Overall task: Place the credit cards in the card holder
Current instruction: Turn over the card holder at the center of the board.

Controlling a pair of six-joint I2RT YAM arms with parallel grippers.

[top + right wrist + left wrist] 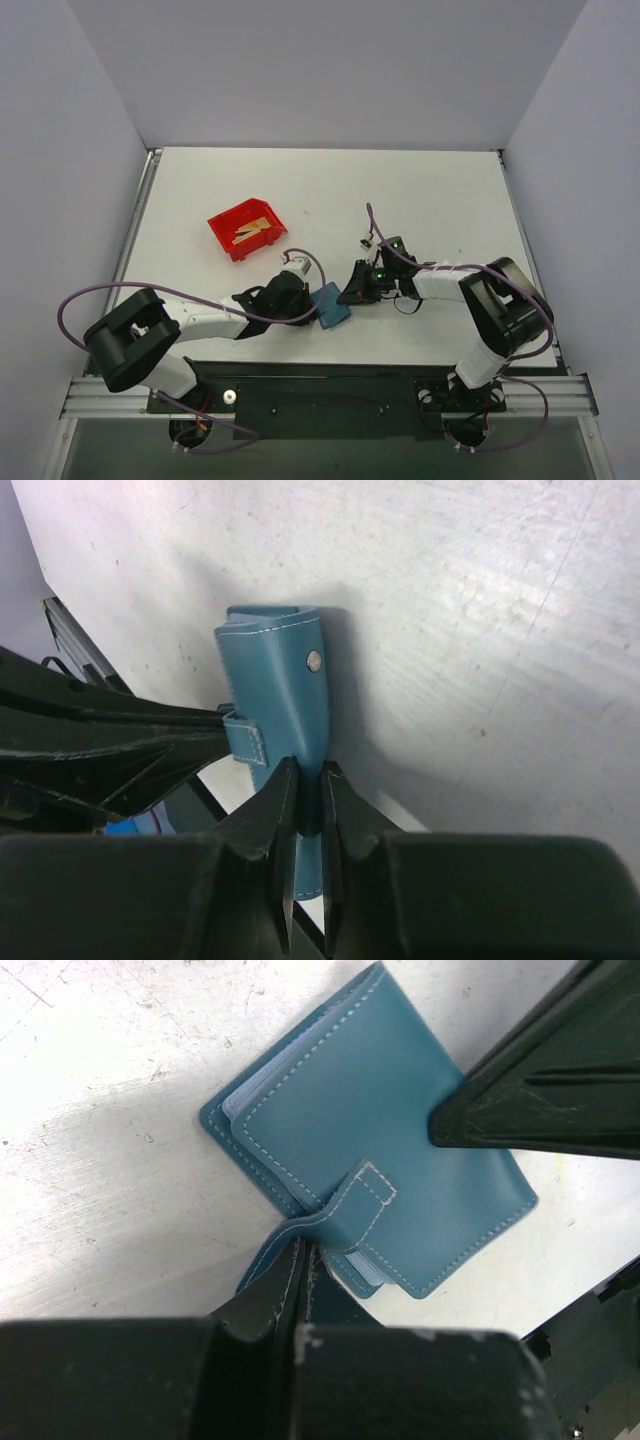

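Card holder on tabletop, 6 o'clock, near edge | left gripper clenched on its snap tab | right gripper clenched on its cover edge | you: part the grips slowly, level, to open the fold | credit cards lie in red bin, 10 o'clock.

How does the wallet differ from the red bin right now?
The wallet is teal and small; the bin is red, larger and open-topped. The left gripper pinches the wallet's tab and the right gripper its cover; nothing touches the bin. The bin holds tan cards; none shows in the wallet. Both rest on the table.
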